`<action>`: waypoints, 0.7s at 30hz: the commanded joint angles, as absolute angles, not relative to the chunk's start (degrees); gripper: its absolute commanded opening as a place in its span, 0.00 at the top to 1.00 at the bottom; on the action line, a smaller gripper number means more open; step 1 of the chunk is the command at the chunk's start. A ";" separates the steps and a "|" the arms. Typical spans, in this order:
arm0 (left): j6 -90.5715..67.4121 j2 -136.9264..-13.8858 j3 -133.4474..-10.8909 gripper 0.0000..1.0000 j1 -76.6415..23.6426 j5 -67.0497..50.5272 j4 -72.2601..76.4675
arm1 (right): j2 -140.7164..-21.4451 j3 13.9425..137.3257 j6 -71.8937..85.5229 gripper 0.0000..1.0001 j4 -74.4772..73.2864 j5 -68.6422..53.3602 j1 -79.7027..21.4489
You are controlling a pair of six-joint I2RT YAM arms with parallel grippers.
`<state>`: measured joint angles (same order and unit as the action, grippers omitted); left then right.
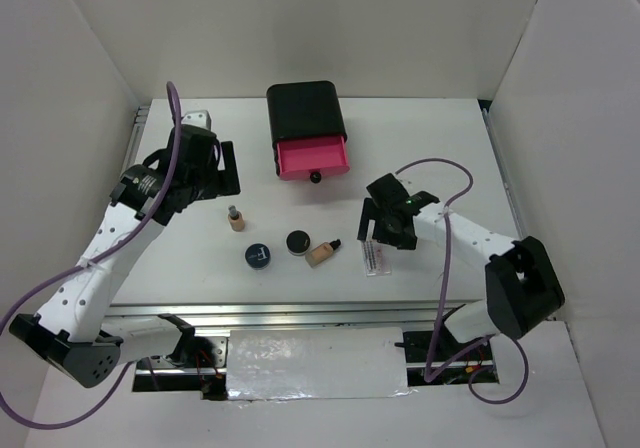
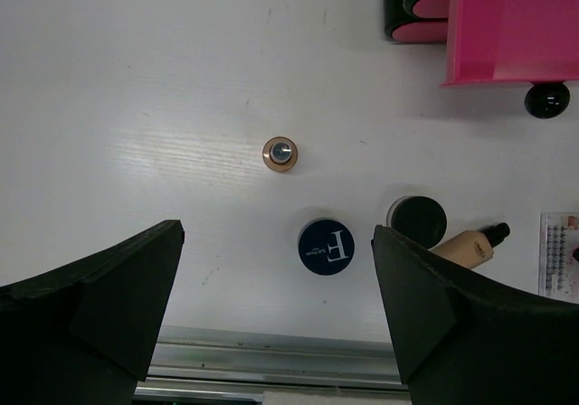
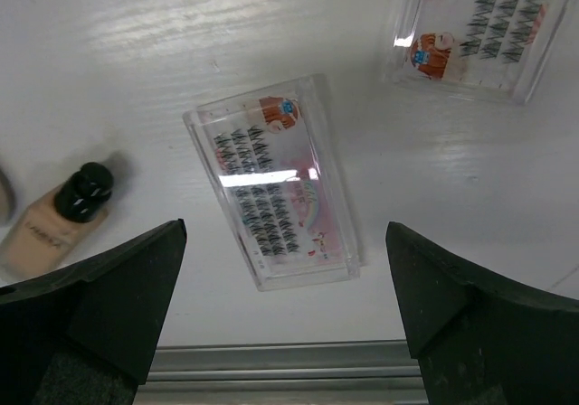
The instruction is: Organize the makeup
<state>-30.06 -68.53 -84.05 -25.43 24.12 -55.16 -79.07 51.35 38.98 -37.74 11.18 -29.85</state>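
The makeup lies in the middle of the white table. One beige bottle (image 1: 235,218) stands upright and also shows in the left wrist view (image 2: 280,154). The dark-blue compact (image 1: 258,256) (image 2: 326,247), the black-lidded jar (image 1: 298,241) (image 2: 418,221) and the second beige bottle (image 1: 322,252) (image 3: 59,220), lying flat, sit close together. Two clear plastic cases of false eyelashes lie below my right gripper (image 1: 383,232) (image 3: 286,229), which is open and empty above them. My left gripper (image 1: 222,173) (image 2: 276,233) is open and empty, high over the upright bottle and compact.
A black box (image 1: 305,111) stands at the back with one pink drawer (image 1: 313,158) (image 2: 516,25) pulled open, its black knob (image 2: 546,99) facing the items. White walls enclose the table. A metal rail (image 1: 300,313) runs along the near edge.
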 commanded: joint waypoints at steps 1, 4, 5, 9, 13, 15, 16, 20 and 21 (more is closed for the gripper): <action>-28.83 -68.38 -83.24 0.01 -25.58 23.12 -53.35 | -82.61 51.07 36.39 0.00 -37.36 11.17 -30.94; -28.65 -68.64 -82.88 0.01 -25.49 22.85 -53.61 | -83.93 50.45 35.42 0.00 -34.81 9.32 -31.29; -28.65 -68.73 -82.71 0.01 -25.58 22.85 -53.61 | -84.20 50.36 35.42 0.00 -34.54 9.06 -31.38; -28.39 -68.73 -82.09 0.01 -25.58 22.15 -53.26 | -88.06 50.97 34.37 0.00 -34.54 8.62 -31.29; -28.56 -69.08 -82.00 0.01 -25.58 22.06 -53.35 | -91.75 51.76 33.49 0.01 -34.80 7.03 -31.46; -28.65 -69.17 -82.09 0.01 -25.58 22.32 -53.52 | -93.60 52.21 33.57 0.02 -35.33 7.90 -31.64; -28.65 -69.26 -82.09 0.01 -25.49 22.50 -53.44 | -93.86 52.21 33.66 0.04 -35.24 7.91 -31.81; -28.30 -69.43 -82.53 0.01 -25.58 22.85 -53.79 | -93.61 52.73 36.03 0.37 -36.03 9.93 -32.43; -28.21 -69.52 -82.62 0.01 -25.58 23.03 -53.88 | -93.26 52.73 36.21 0.40 -36.12 10.11 -32.61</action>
<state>-29.85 -69.23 -82.13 -25.43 22.61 -55.05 -92.53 51.79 34.87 -36.58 8.27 -31.73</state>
